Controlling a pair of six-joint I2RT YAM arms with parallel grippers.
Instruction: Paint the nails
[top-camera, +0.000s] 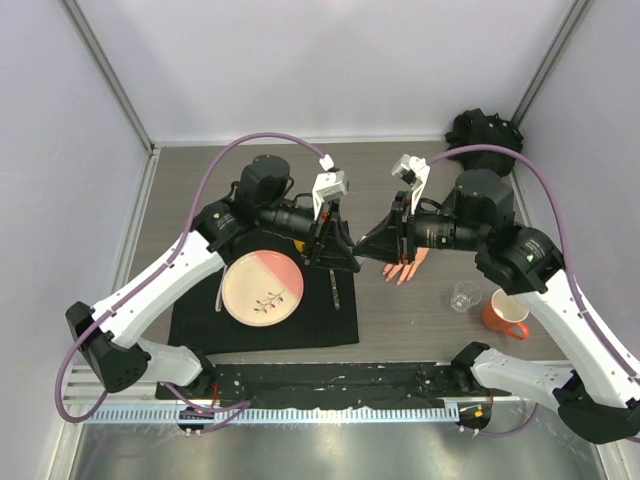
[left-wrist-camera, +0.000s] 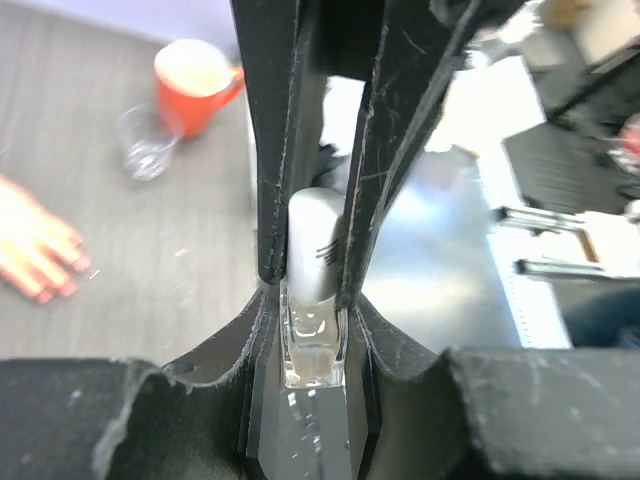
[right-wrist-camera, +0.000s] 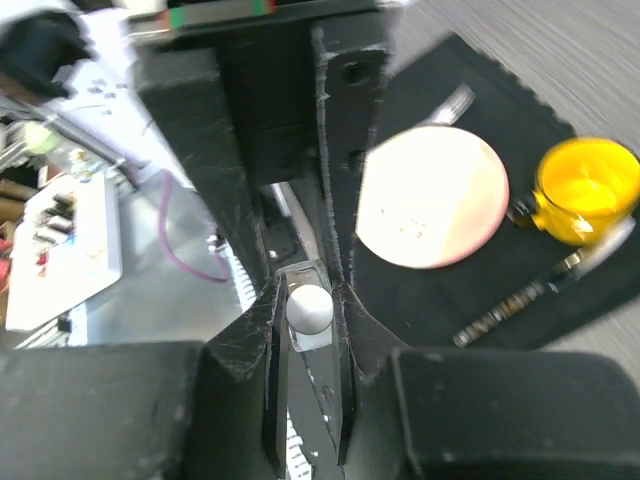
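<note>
A small clear bottle (left-wrist-camera: 315, 352) with a silver cap (left-wrist-camera: 314, 245) lies roughly level between the fingers of my left gripper (left-wrist-camera: 318, 200), which is shut on its glass body. My right gripper (right-wrist-camera: 305, 290) meets it nose to nose and is shut on the round silver cap (right-wrist-camera: 308, 308). From above, the left gripper (top-camera: 350, 260) and the right gripper (top-camera: 370, 250) touch tips over the table's middle, hiding the bottle. The pale mannequin hand (top-camera: 410, 265) lies flat just under the right gripper. Its nails (left-wrist-camera: 62, 285) show as reddish fingertips at the left of the left wrist view.
A pink-and-cream plate (top-camera: 262, 288) lies on a black mat (top-camera: 335, 325) with a knife (top-camera: 334, 285) beside it. A clear glass (top-camera: 464, 296) and an orange mug (top-camera: 505, 315) stand right of the hand. A yellow cup (right-wrist-camera: 585, 190) sits on the mat.
</note>
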